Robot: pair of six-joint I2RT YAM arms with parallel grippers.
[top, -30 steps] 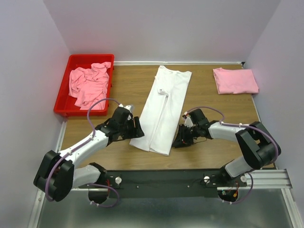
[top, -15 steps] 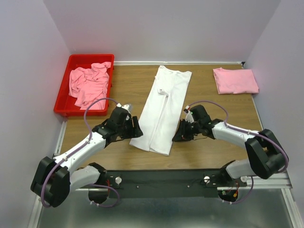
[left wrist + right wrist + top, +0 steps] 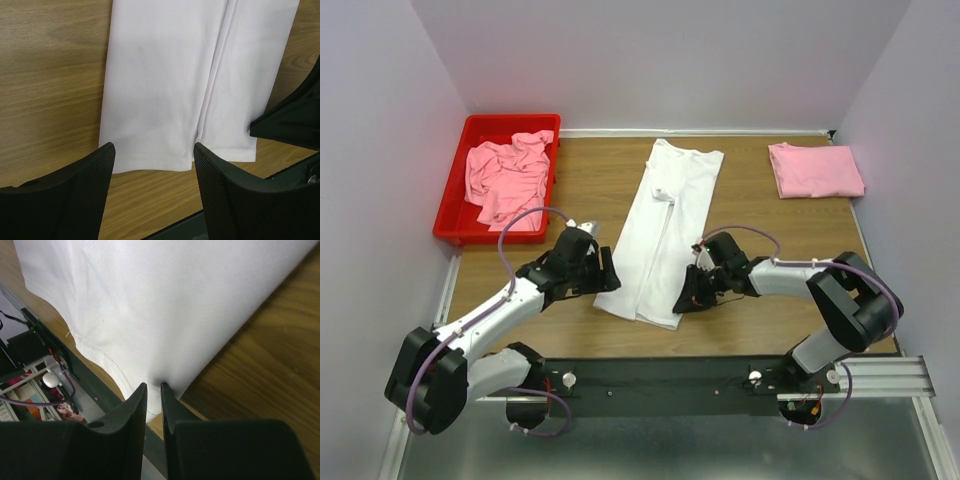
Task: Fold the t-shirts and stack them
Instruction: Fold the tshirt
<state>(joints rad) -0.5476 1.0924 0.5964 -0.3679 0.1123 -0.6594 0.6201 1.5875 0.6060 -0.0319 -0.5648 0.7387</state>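
At the middle of a wood-grain tabletop [image 3: 590, 180], a white t-shirt [image 3: 665, 225] lies as a long, smooth strip folded lengthwise, with a seam line running down it and a stitched hem at the near end. The left claw [image 3: 152, 165] is released; its 2 black fingers [image 3: 85, 190], faced with fine mesh-textured pads, are spread just short of the left half of the hem. The right claw [image 3: 152, 390] is nearly shut on the shirt near its near right corner, with no fabric tucked into the small gap between its matte black fingers. A red plastic bin [image 3: 450, 200] at the far left holds crumpled pink t-shirts [image 3: 507, 175], and a folded pink t-shirt [image 3: 815, 168] sits as a flat rectangle at the far right. Compared with half a second ago, the right claw [image 3: 685, 300] has slid left and nearer onto that corner, while the left claw [image 3: 605, 280] and the shirt lie much as before.
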